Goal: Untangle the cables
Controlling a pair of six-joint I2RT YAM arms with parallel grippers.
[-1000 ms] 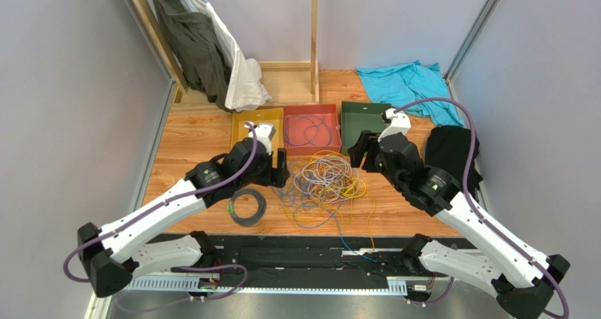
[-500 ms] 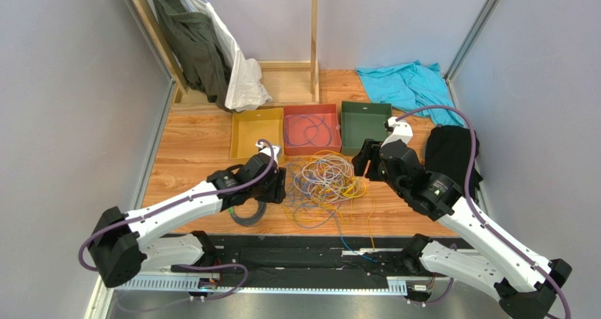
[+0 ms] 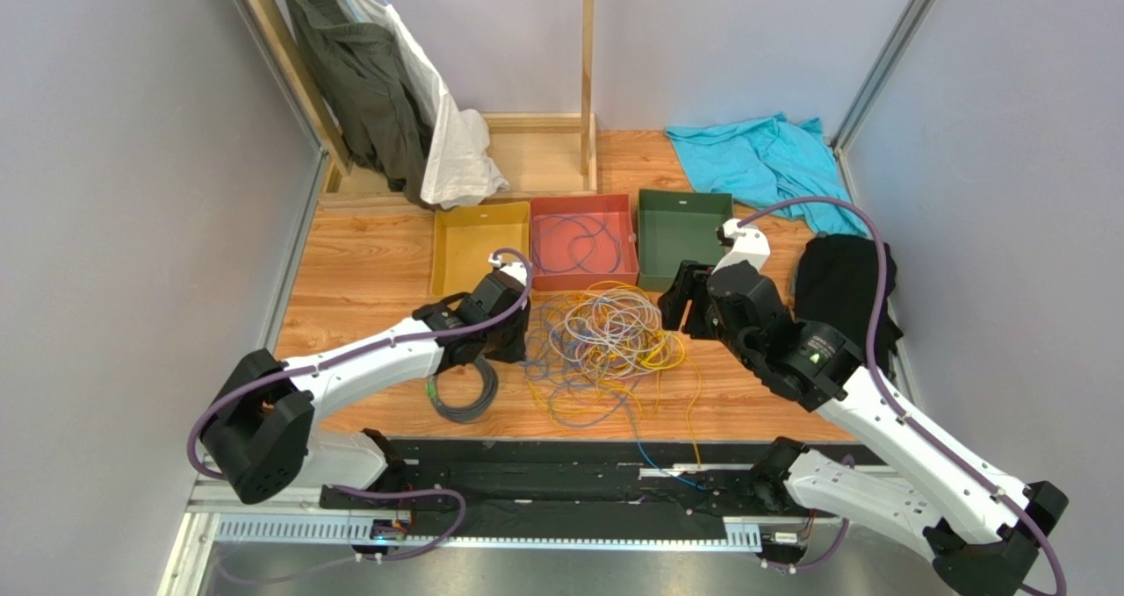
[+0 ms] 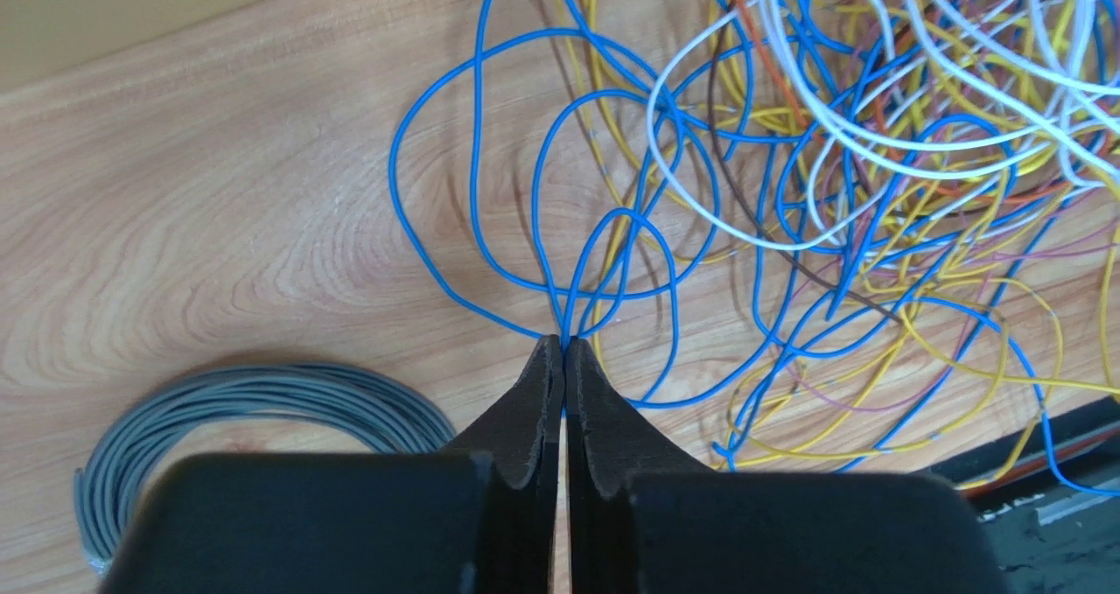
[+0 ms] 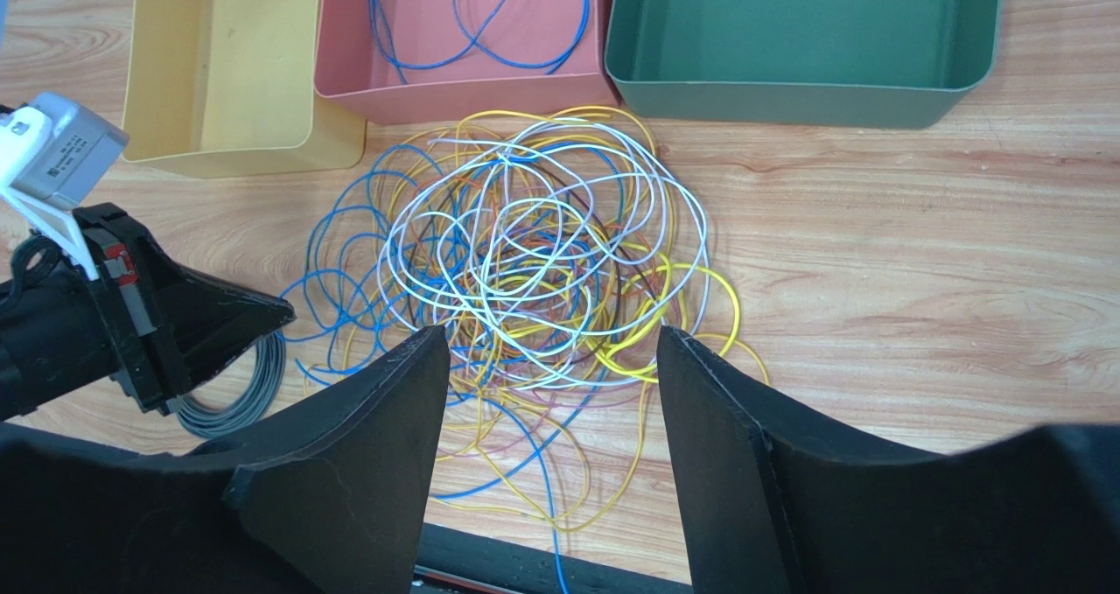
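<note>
Your left gripper (image 4: pixel 565 358) is pressed together on a blue cable (image 4: pixel 565 321) at the left edge of the cable tangle (image 5: pixel 539 260) on the tabletop (image 4: pixel 197 214). Your right gripper (image 5: pixel 552 417) hovers spread above it.

Nothing legible is showing from where I'm standing: no lettering, number, brand mark or sign is coming through clearly enough to read in any of the three views.
</note>
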